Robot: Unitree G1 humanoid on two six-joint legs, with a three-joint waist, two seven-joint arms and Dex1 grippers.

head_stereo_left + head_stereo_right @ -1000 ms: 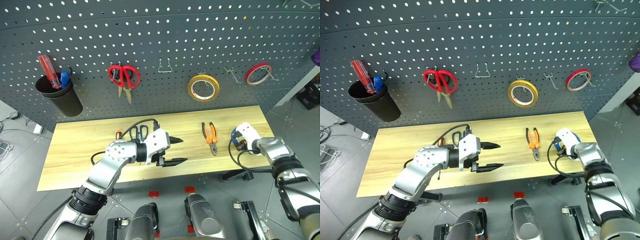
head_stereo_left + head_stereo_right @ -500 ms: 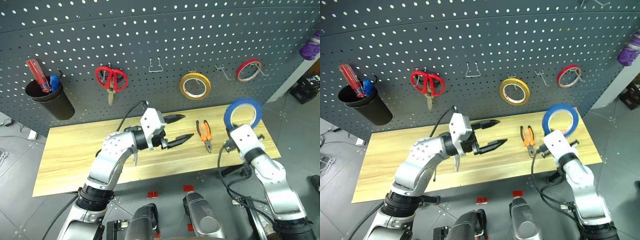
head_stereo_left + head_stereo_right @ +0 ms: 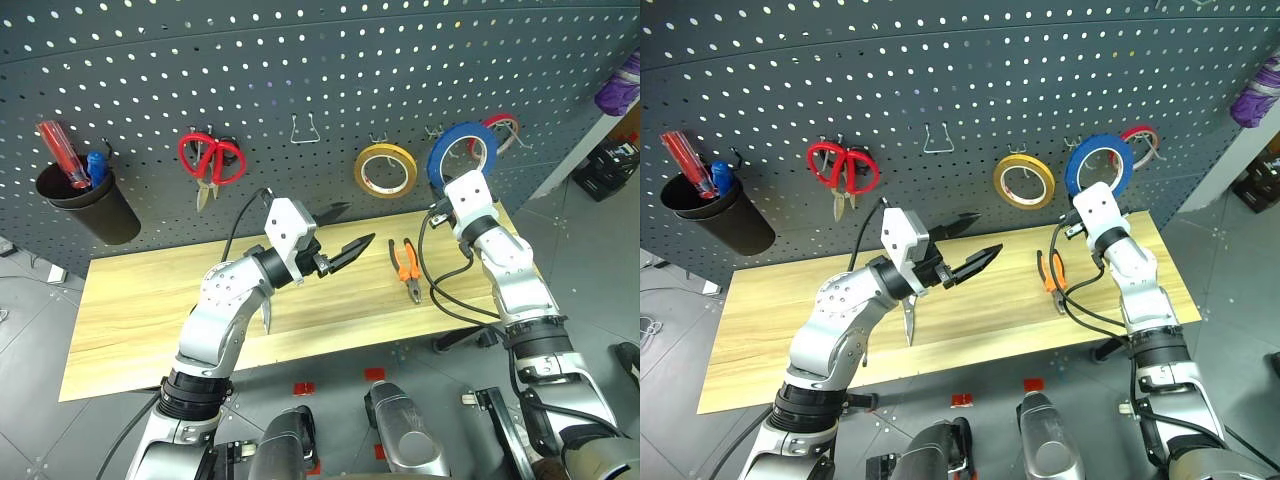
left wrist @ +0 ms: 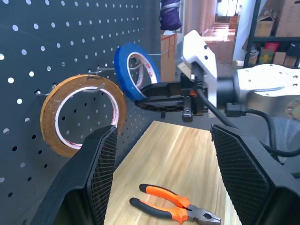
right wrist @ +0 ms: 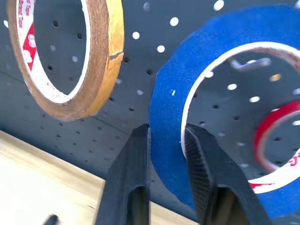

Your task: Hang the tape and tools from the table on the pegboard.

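Note:
The blue tape (image 3: 458, 152) is up against the pegboard (image 3: 300, 60), between the yellow and red rolls. My right gripper (image 5: 166, 133) is shut on its lower band, and a metal hook (image 5: 253, 63) shows through the ring. The orange-and-black pliers (image 3: 405, 270) lie on the table (image 3: 140, 300) below it. My left gripper (image 3: 360, 223) hovers open and empty above the table's middle, pointing toward the board. A slim metal tip (image 3: 908, 325) pokes out beside my left forearm. The rest of that tool is hidden.
On the board hang red-handled scissors (image 3: 210, 160), a yellow roll (image 3: 385, 170), a red roll (image 3: 508, 125) and a bare wire hook (image 3: 305, 130). A black cup (image 3: 85, 205) at the far left holds a red-handled screwdriver. A cable (image 3: 440, 285) loops from my right wrist.
My right gripper lifted the blue tape off the table's right end and carried it up and left to the pegboard. The left gripper rose and tilted up toward the board.

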